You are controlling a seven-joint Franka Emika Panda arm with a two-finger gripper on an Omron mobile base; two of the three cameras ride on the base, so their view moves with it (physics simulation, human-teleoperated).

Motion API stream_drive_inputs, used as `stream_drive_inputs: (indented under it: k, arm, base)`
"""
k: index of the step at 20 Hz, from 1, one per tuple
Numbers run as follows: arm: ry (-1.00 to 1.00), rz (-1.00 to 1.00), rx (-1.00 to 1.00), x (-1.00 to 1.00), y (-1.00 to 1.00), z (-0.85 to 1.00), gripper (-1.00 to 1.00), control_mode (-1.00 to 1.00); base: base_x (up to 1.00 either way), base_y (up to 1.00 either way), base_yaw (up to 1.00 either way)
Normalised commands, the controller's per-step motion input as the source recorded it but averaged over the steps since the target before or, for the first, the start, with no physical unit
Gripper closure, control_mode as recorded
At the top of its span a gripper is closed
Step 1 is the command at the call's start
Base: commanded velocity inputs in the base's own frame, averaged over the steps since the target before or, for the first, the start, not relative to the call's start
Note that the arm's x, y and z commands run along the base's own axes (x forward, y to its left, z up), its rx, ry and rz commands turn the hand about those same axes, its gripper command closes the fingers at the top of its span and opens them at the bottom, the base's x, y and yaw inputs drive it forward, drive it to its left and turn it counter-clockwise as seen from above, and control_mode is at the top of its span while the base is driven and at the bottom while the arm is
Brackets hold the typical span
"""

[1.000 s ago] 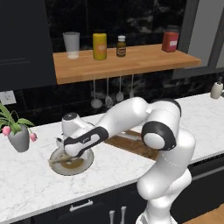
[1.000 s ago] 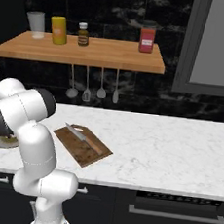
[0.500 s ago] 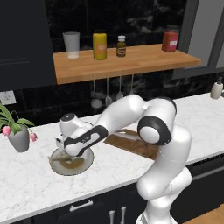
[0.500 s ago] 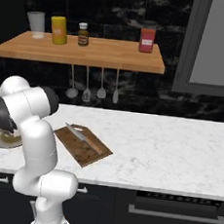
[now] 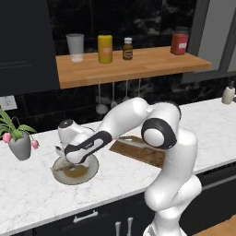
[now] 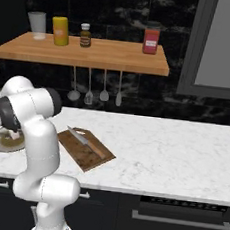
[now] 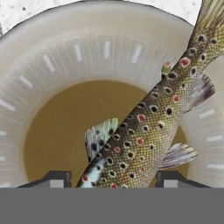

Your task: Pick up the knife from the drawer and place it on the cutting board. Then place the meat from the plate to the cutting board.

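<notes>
A spotted brown fish, the meat (image 7: 148,131), lies slantwise on the round plate (image 7: 105,48) with its grey rim and olive-brown centre. My gripper (image 7: 113,179) is low over the plate, open, with one finger tip on each side of the fish's head end and only small gaps left. From the left base, the gripper (image 5: 70,160) hangs over the plate (image 5: 92,171) at the counter's left. The knife (image 6: 86,141) with its wooden handle lies on the cutting board (image 6: 87,157), to the right of the plate (image 6: 0,145). The black drawer front (image 5: 85,215) under the counter is shut.
A potted plant with pink flowers (image 5: 19,143) stands left of the plate. The wooden wall shelf (image 5: 133,64) carries a glass, a yellow jar, a bottle and a red jar, with utensils (image 6: 96,92) hanging below. A soap bottle (image 5: 228,93) is at the far right.
The hand has shifted a little to the left, and the fingers have drawn in towards the fish. Knife and board have not moved.
</notes>
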Motion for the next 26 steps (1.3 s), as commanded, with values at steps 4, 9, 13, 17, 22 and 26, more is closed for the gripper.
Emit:
stream_drive_inputs:
  k: [4, 9, 13, 17, 22, 26]
  arm:
    - [-0.09, -0.03, 0.00, -0.28, -0.26, 0.11, 1.00, -1.00]
    - [-0.18, -0.18, 0.00, -0.58, -0.86, 0.38, 1.00, -1.00]
    - [-0.27, -0.28, 0.01, -0.31, -1.00, 0.84, 1.00, -1.00]
    - [-0.17, -0.36, 0.05, -0.01, -1.00, 1.00, 1.00, -1.00]
    - [0.01, -0.45, 0.09, 0.00, -1.00, 0.64, 1.00, -1.00]
    - [0.17, -0.45, 0.12, -0.03, -1.00, -0.03, 1.00, -1.00]
  base:
    - [0.00, 0.00, 0.00]
    - [0.00, 0.00, 0.00]
    - [0.00, 0.00, 0.00]
    - [0.00, 0.00, 0.00]
    - [0.00, 0.00, 0.00]
    - [0.00, 0.00, 0.00]
